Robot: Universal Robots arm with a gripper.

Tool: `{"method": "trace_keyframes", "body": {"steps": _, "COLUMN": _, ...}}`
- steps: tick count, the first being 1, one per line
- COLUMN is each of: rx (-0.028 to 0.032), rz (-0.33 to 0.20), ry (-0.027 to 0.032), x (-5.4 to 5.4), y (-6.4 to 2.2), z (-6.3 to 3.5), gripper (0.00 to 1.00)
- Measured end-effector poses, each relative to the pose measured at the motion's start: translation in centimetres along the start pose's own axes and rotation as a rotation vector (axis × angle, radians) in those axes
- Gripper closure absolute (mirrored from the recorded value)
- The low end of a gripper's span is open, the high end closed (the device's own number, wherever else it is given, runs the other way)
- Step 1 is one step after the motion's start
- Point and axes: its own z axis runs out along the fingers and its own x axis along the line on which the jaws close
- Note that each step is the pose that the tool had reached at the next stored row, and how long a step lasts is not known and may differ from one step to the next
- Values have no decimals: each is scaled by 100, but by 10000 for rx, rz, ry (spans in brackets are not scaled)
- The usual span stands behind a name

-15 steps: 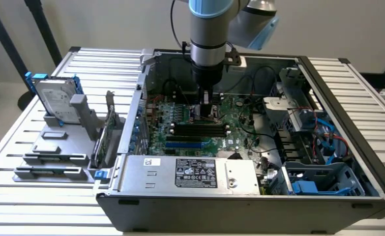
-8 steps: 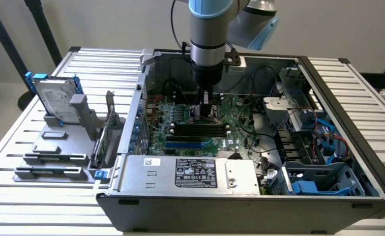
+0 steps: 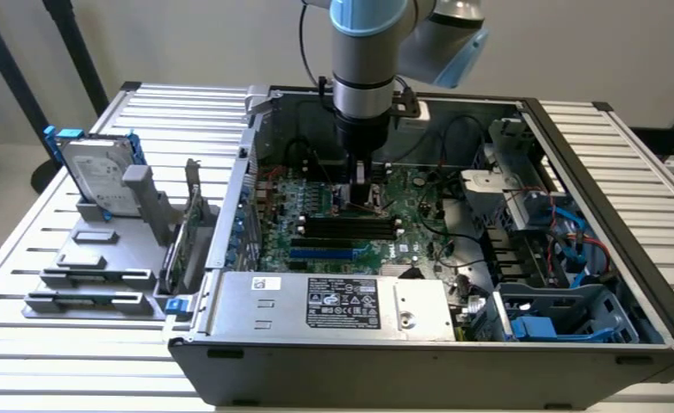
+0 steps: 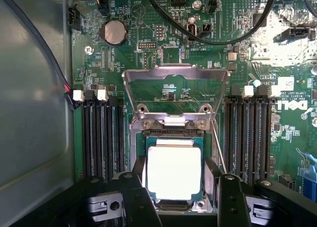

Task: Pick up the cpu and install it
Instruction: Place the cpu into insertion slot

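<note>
The cpu (image 4: 173, 170) lies flat with its silver top up in the socket of the green Dell motherboard (image 4: 148, 48), below the raised metal load plate (image 4: 176, 76). The gripper (image 4: 174, 185) holds it, its dark fingers (image 4: 140, 199) set against two opposite sides. "DELL" (image 4: 297, 106) is printed in white beyond the black memory slots (image 4: 247, 133). In the exterior view the gripper (image 3: 363, 196) reaches down into the open computer case (image 3: 612, 215).
</note>
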Motion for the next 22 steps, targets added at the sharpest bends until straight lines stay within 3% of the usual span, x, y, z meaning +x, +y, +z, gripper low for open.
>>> {"method": "trace_keyframes", "body": {"steps": 5, "rx": -3, "rz": -14, "ry": -40, "x": 0, "y": -1, "z": 18, "gripper": 45}}
{"method": "trace_keyframes", "body": {"steps": 22, "rx": -17, "rz": -44, "ry": -54, "x": 13, "y": -4, "z": 60, "gripper": 45}}
